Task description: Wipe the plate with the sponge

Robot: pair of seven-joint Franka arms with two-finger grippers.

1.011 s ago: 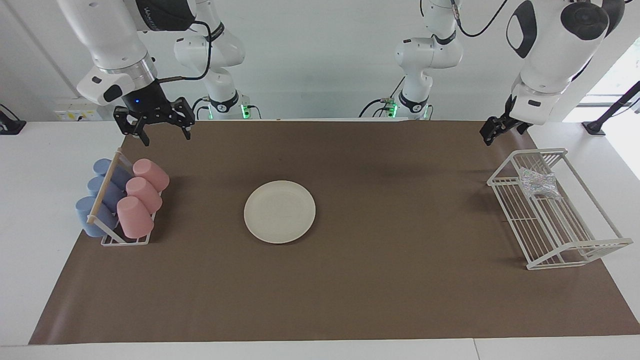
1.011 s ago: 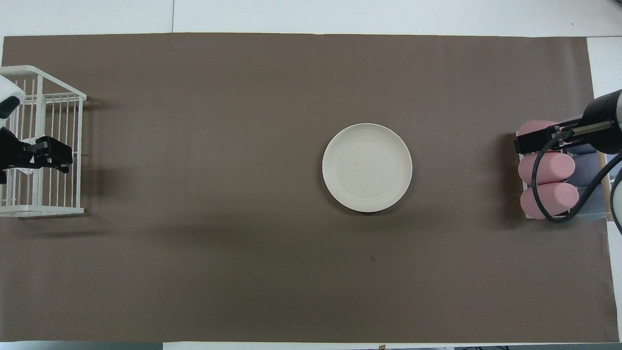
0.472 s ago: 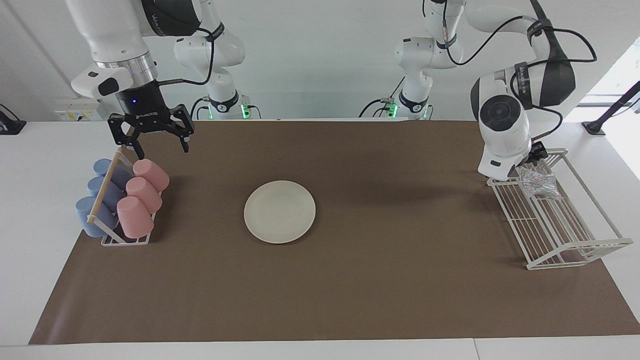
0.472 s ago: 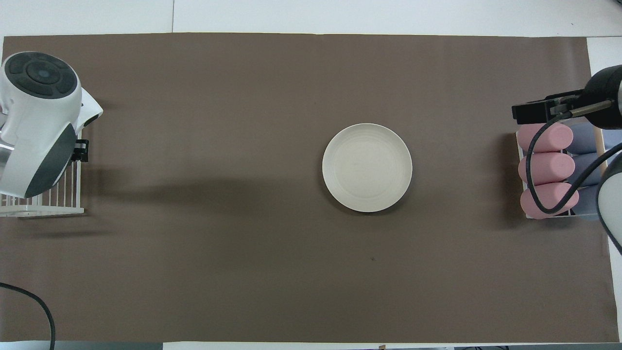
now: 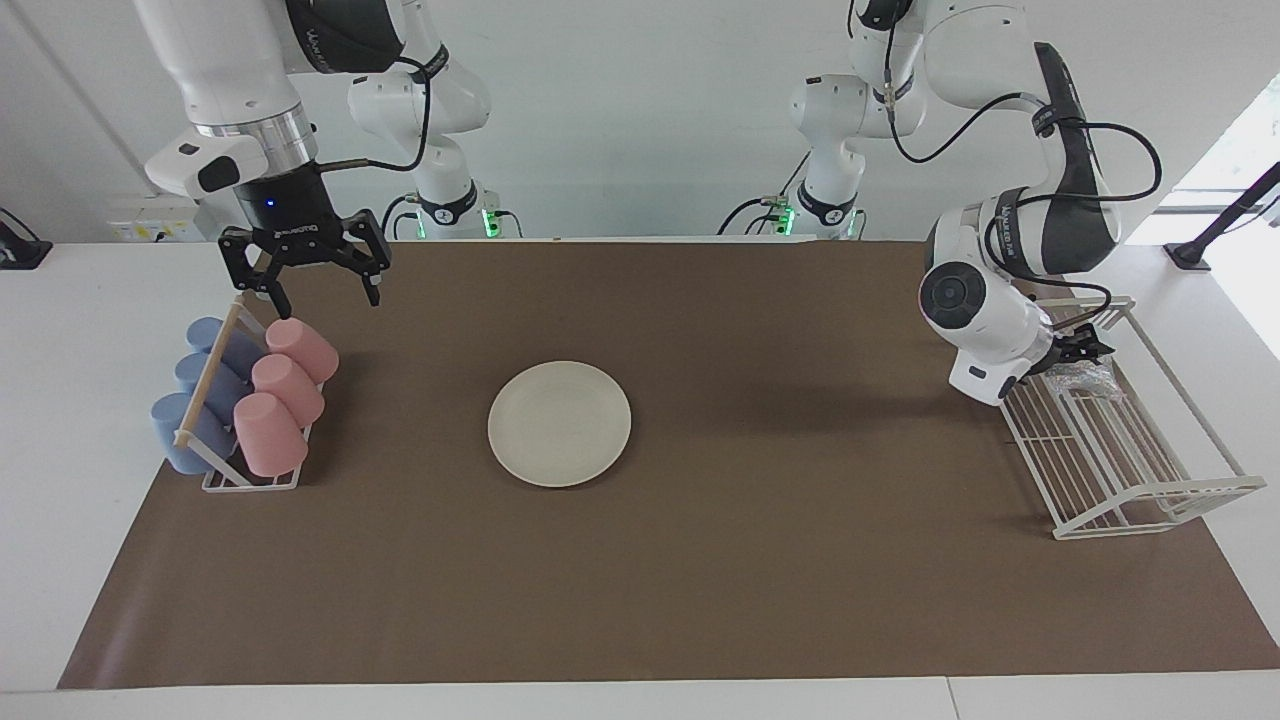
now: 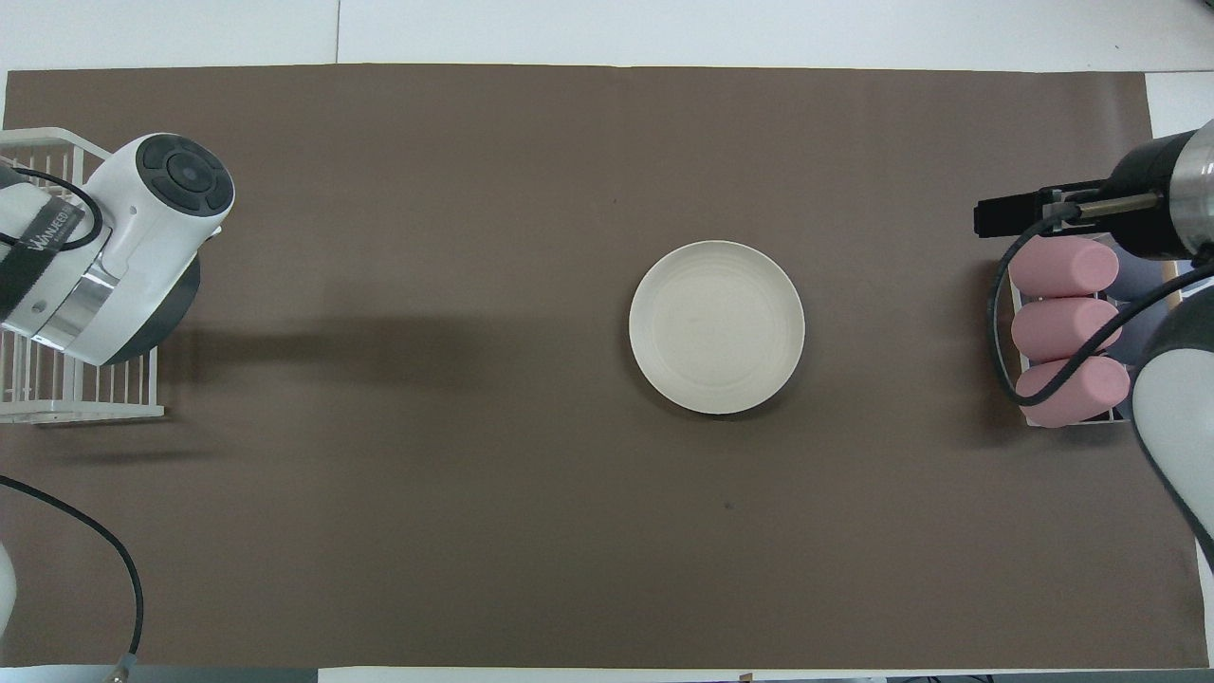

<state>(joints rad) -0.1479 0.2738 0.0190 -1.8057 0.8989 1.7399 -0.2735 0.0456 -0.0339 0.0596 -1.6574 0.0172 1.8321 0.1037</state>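
Here the sponge (image 5: 1085, 377) lies in the white wire rack (image 5: 1130, 460) at the left arm's end of the table, at the rack's end nearer to the robots, well apart from the plate (image 5: 559, 423) on the brown mat (image 5: 700, 580). The left gripper (image 5: 1080, 352) is down at the sponge, mostly hidden by its own wrist; its fingers stand wide and are just starting to close, but I cannot tell whether they touch the wad. A good grasp probably means closing around the sponge's middle, clear of the rack's wires, then lifting straight up before crossing to the plate. The right gripper (image 5: 318, 290) moves with fingers wide over the cup rack (image 5: 245, 470), above the pink cups (image 5: 285, 395).
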